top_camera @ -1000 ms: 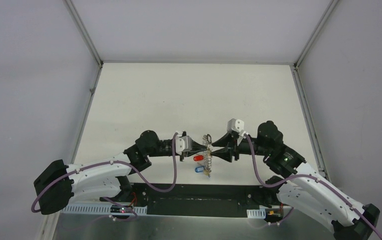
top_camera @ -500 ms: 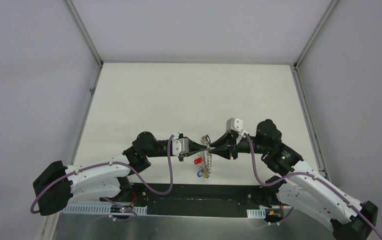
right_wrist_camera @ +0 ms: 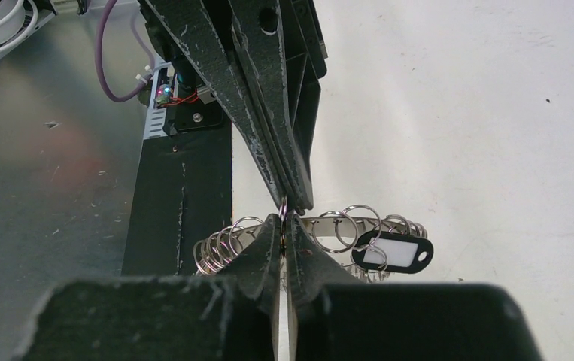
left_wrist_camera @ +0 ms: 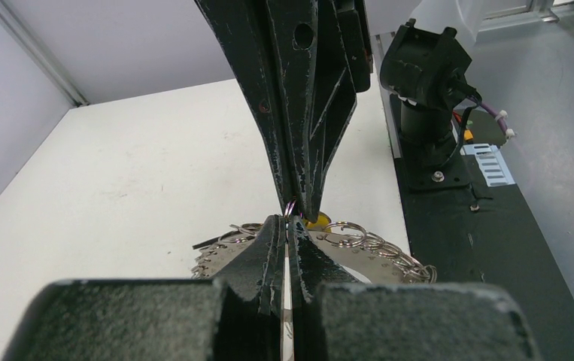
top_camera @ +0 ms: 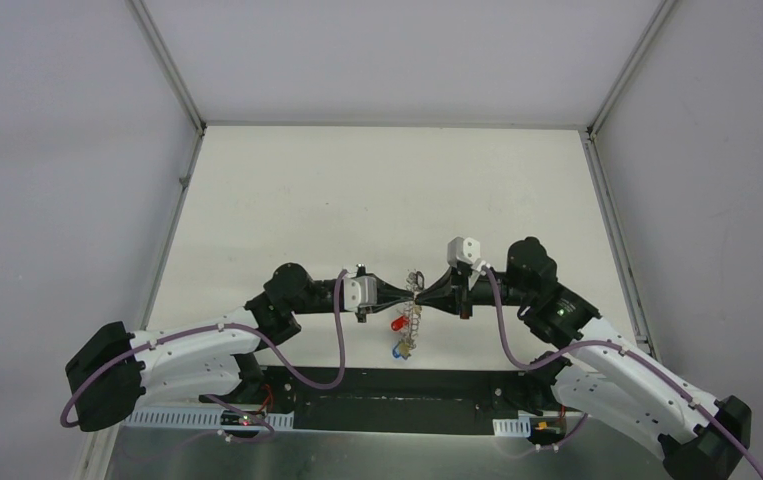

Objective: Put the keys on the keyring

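Since a second ago my right pincer (top_camera: 425, 293) has drawn in and closed, and now it meets my left pincer (top_camera: 403, 292) tip to tip. Each is clamped on the same small loop at the top of the keyring (top_camera: 412, 312), which hangs between them over the near middle of the worktop (top_camera: 377, 190). I judge the keyring light but stiff and slippery: a flat metal plate with small wire rings along its edge, so only a pinch on a single loop, right at the tips, holds it. A red key (top_camera: 395, 325) and a blue key (top_camera: 398, 349) dangle from it on the left, tiny and smooth, best taken by the plastic head. A black tag (right_wrist_camera: 393, 252) with a white label hangs among the rings and could snag. With both pincers crowded on one spot, neither is free to fetch a key
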`<state>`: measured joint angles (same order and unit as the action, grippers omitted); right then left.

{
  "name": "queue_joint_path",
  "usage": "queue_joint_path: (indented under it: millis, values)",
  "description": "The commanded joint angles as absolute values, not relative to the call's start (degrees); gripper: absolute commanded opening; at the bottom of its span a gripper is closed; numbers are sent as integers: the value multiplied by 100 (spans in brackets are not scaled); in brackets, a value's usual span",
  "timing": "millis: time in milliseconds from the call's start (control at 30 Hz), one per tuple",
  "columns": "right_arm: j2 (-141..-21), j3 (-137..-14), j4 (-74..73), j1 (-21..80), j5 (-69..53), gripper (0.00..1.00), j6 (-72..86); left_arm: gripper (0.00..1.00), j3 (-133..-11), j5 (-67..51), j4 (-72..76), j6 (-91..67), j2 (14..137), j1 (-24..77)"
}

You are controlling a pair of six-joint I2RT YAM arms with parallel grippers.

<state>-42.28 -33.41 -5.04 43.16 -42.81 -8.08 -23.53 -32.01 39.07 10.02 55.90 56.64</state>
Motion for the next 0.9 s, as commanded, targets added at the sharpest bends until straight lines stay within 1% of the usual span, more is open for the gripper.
queue_joint_path:
  millis: [0, 100, 167, 233, 267, 300, 500, 600, 700, 867]
  values:
    - [-4210, -3375, -203, 4286, -4440, 0, -900, 0, -2452, -3330, 4392, 1098, 5385, 5722]
    - [-4226, -3410, -333, 4279, -4462, 0, -964, 0, -2475, -3248, 4151, 1181, 5300, 5722]
    - [-4284, -3485, -532, 4276, -4450, 0, -1039, 8, -2516, -3163, 3839, 1275, 5198, 5725]
    - [-4389, -3664, -856, 4280, -4416, 0, -1156, 24, -2583, -3048, 3404, 1400, 5079, 5722]
    - [-4453, -3759, -1019, 4279, -4413, 0, -1226, 29, -2630, -3008, 3152, 1480, 5010, 5724]
    - [-4530, -3857, -1203, 4276, -4412, 0, -1297, 33, -2673, -2984, 2912, 1572, 4957, 5723]
    - [-4998, -4573, -2396, 4287, -4425, 0, -1716, 48, -3042, -2904, 1490, 2070, 4810, 5728]
    - [-5330, -5010, -3118, 4279, -4403, 0, -1930, 51, -3295, -2982, 923, 2214, 4899, 5725]
    - [-5571, -5305, -3630, 4281, -4473, 0, -2024, 51, -3433, -3082, 729, 2222, 5073, 5729]
    - [-5678, -5414, -3712, 4288, -4598, 0, -1981, 49, -3671, -3295, 711, 2088, 5540, 5722]
